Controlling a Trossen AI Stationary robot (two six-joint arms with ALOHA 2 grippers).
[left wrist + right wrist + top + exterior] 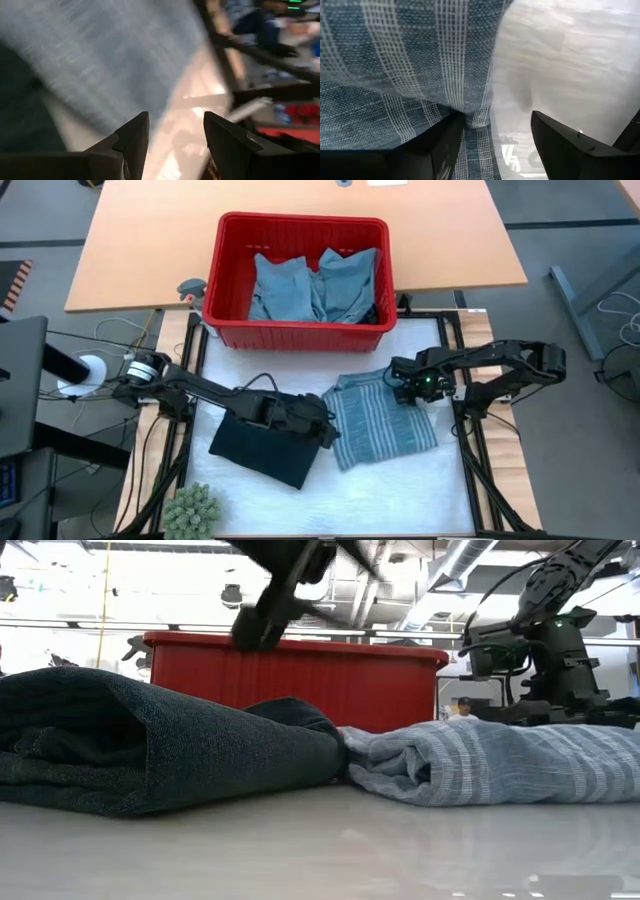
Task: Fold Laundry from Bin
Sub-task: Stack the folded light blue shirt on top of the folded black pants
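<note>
With the red bin (300, 330) as landmark, I am folding the striped garment (385, 425) lying just in front of it: my right gripper (492, 145), jaws wide, straddles its edge and must close next, while my left gripper (175, 137) hovers open and empty beside the dark garment (262, 445).

A lab or workshop: exposed ceiling ducts (470, 560), loose cables (120, 330), framed robot table (480, 470).

My high view looks straight down on the whole table (250, 510); my low view sits at tabletop height, facing level toward the bin (330, 680). Both wrist views peer closely past my fingers, sharing the striped cloth (395, 65) with the others.
</note>
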